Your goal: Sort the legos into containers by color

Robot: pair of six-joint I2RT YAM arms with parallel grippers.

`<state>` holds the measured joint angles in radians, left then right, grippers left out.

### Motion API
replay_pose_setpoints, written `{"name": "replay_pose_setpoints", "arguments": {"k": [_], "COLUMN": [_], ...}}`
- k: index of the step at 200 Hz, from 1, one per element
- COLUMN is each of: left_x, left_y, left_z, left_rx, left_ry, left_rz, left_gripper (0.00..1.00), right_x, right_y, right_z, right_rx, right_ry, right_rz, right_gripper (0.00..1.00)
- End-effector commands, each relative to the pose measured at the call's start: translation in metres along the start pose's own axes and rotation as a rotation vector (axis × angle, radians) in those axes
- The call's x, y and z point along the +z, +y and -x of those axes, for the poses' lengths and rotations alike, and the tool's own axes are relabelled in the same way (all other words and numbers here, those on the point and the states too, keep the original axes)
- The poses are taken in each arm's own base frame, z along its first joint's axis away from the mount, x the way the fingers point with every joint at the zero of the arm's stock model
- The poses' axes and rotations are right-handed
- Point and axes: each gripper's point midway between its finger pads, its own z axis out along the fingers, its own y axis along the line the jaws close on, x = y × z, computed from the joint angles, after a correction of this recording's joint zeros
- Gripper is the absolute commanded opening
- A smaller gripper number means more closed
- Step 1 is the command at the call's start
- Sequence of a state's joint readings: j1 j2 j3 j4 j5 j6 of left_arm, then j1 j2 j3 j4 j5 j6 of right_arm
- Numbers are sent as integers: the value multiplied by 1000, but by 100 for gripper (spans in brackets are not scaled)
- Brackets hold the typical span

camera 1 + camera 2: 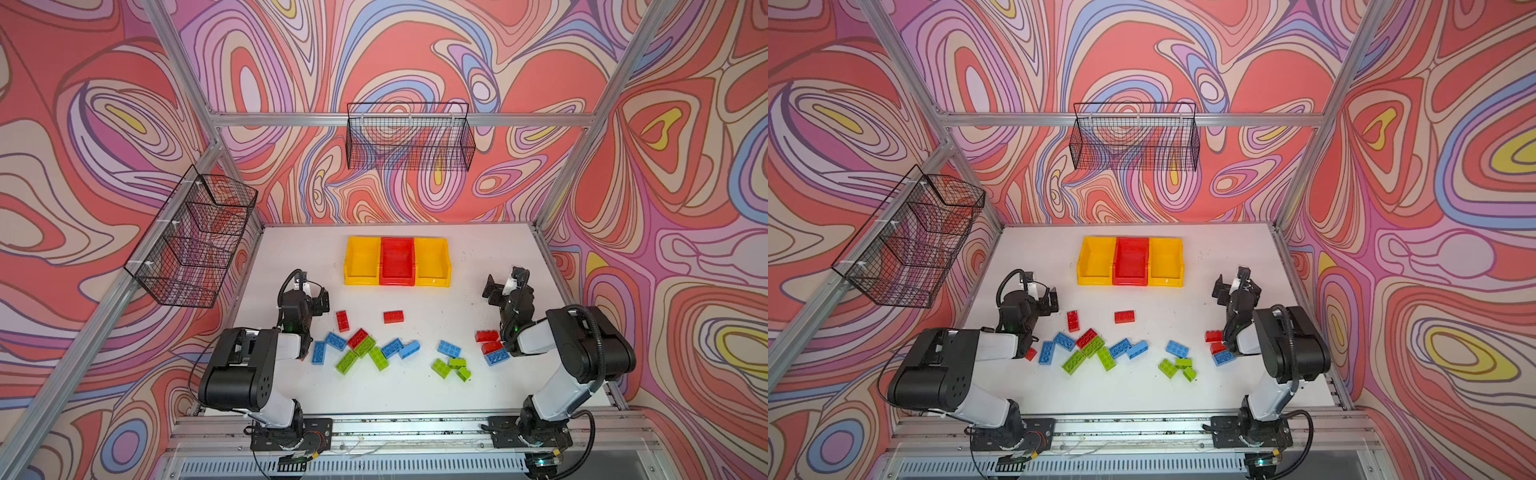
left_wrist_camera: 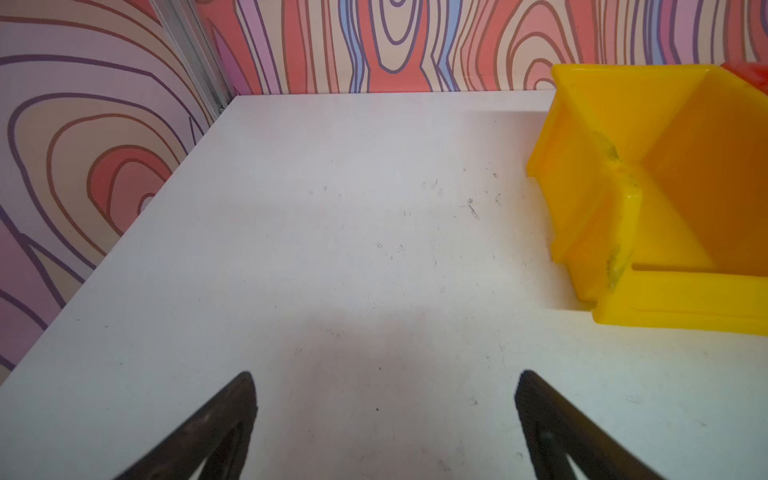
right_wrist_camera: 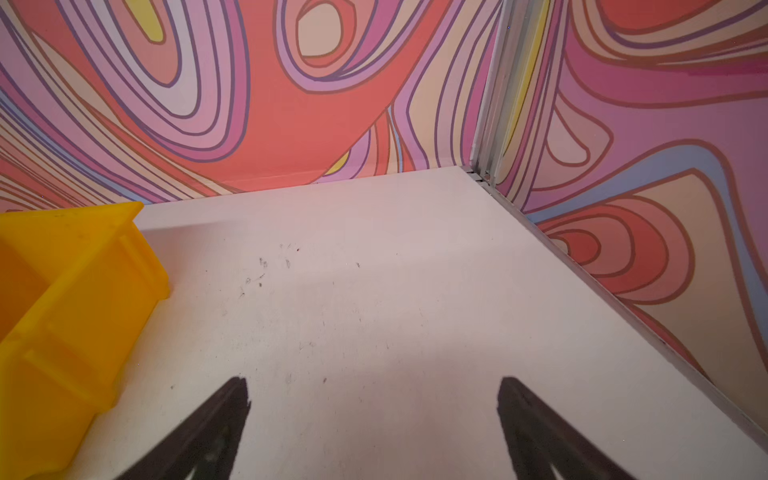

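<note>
White table [image 1: 415, 399] holds all bricks [image 1: 393, 316] loose; bins [image 1: 397, 283] empty. Left gripper [image 2: 385, 374] and right gripper [image 3: 372, 380] both gape, holding nothing. Sorting appears unstarted; the next move calls for descending on one brick.

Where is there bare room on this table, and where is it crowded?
Free: left of the left yellow bin to the wall; right of the right yellow bin; the front strip of table between bricks and rail. Crowded: the brick pile by the left arm, and red bricks by the right arm.

Lab cell: aluminium frame [image 1: 399, 119], patterned walls [image 1: 104, 104]
</note>
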<state>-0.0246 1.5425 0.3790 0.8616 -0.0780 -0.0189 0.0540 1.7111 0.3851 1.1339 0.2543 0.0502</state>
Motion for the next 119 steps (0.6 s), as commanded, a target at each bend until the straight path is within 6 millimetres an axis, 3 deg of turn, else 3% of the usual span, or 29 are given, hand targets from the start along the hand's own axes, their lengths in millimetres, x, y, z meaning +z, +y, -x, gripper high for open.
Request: {"name": "replay_pose_setpoints", "arguments": {"k": [1, 119], "left_x": [0, 0], "left_y": [0, 0], "left_z": [7, 6], "left_rx": [1, 1], "left_ry": [-25, -22], "left_rz": [-7, -8], "left_gripper": [100, 100], "right_x": [-2, -2], "right_y": [1, 1], "right_z": [3, 3], "right_rx": [0, 0], "right_ry": [-17, -13], "right_rz": [2, 5], "right_gripper": [98, 98]}}
